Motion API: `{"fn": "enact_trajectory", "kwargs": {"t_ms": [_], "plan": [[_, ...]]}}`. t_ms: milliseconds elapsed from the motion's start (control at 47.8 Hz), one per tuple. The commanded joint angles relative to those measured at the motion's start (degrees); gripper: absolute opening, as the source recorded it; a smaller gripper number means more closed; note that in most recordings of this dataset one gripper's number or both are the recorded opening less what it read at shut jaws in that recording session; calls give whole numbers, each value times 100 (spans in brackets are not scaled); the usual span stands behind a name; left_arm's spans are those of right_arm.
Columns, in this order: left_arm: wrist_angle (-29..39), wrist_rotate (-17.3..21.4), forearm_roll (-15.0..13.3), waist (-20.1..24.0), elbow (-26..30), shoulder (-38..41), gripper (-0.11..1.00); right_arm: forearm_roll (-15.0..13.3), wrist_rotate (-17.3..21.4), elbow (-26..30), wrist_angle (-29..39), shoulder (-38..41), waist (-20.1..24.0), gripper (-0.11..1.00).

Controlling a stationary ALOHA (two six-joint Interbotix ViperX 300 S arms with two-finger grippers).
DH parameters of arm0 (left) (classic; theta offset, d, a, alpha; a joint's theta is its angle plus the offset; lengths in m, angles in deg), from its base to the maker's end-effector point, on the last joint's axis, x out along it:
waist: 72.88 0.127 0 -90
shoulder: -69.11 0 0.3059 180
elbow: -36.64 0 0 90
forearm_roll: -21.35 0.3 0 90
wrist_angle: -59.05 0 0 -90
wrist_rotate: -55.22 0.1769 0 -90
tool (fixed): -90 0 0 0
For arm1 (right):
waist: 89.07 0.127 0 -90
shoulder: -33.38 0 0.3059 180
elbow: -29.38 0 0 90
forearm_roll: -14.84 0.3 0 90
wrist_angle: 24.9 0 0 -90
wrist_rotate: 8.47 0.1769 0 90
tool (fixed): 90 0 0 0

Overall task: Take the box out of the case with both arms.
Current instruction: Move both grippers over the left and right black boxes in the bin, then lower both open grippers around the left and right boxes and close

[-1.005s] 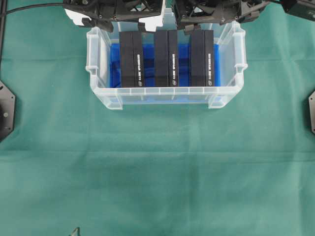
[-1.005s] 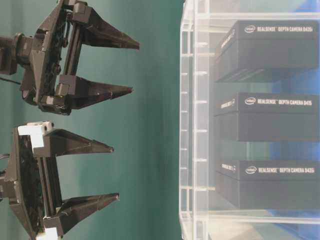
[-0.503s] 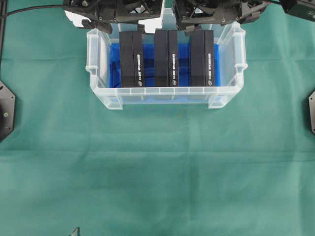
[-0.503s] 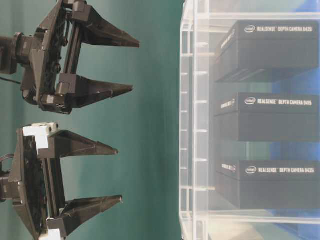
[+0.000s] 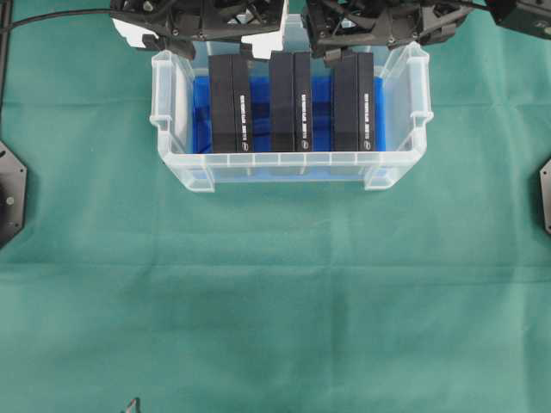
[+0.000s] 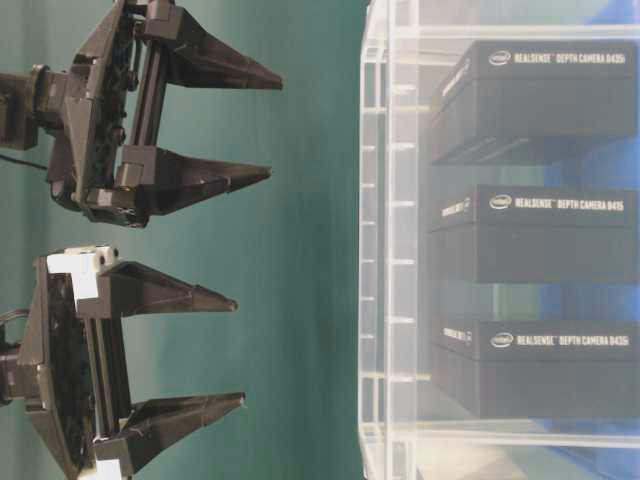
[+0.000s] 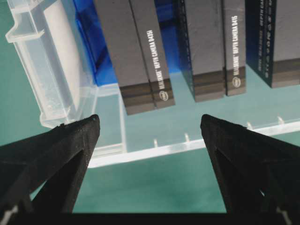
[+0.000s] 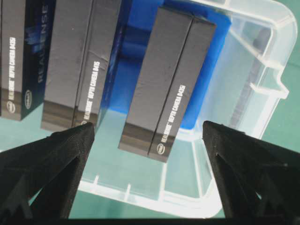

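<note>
Three boxes [image 5: 294,101] stand on edge in the case [image 5: 179,159], leaving gaps for access. Left gripper [image 6: 225,350] and right gripper [image 6: 268,130] hover wide and empty, apart from the case.

I see three boxes standing on edge in the case [image 5: 176,103], with narrow blue-floored gaps between them. The left box [image 5: 229,103], middle box [image 5: 290,101] and right box [image 5: 354,101] sit apart from the case's side walls, where the room is wider. Both tools hang spread above the case: left tool [image 6: 165,375], right tool [image 6: 200,125].
</note>
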Motion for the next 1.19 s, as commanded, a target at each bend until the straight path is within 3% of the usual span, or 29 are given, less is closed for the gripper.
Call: {"fn": "enact_trajectory", "kwargs": {"t_ms": [0, 1173], "plan": [[35, 9, 18, -18, 62, -79, 88, 44, 0, 79, 9, -79, 18, 96], [53, 0, 18, 0, -53, -123, 88, 132, 44, 79, 202, -26, 18, 96]]}}
